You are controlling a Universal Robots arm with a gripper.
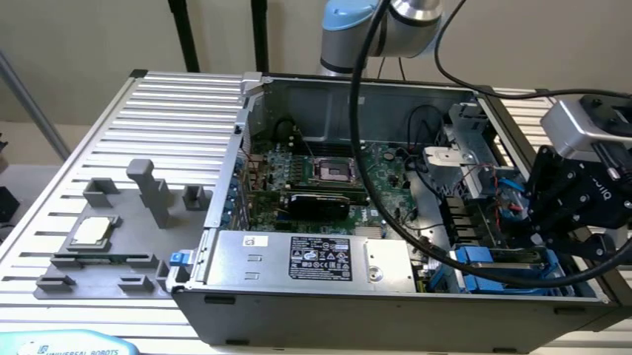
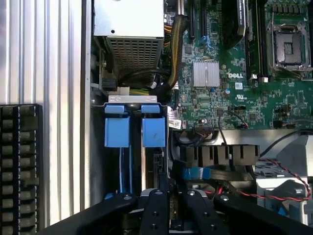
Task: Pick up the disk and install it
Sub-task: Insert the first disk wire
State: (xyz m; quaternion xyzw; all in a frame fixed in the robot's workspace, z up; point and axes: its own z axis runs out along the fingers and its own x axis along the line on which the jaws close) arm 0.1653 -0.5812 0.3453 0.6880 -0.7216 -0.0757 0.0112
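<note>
Showing an open desktop computer case [image 1: 326, 310] lying on a ribbed metal table [image 1: 168, 118], taken here as the landmark. Inside the case lies the green motherboard [image 1: 326, 174], its empty CPU socket [image 1: 334, 171] near the middle; along the case's near wall sits the long silver power supply [image 1: 316, 259] with a black label. Outside the case, toward the exterior view's left, a grey fixture tray [image 1: 109, 244] carries a small square silver chip [image 1: 92, 231].

The black gripper [image 2: 168, 198] hangs over the case's drive-bay corner, at the exterior view's right. Its fingers [image 2: 155, 208] stand close together, apparently shut on nothing beside the disk [image 2: 152, 161], which stands on edge in the bay slot beside a neighbouring blue carrier [image 2: 117, 129]. The disk's blue frame [image 1: 493, 259] is already down inside the bay. Judged from this, pickup and transport are done and insertion is well advanced; whether the disk is fully seated cannot be told, but the gripper has already let go.
</note>
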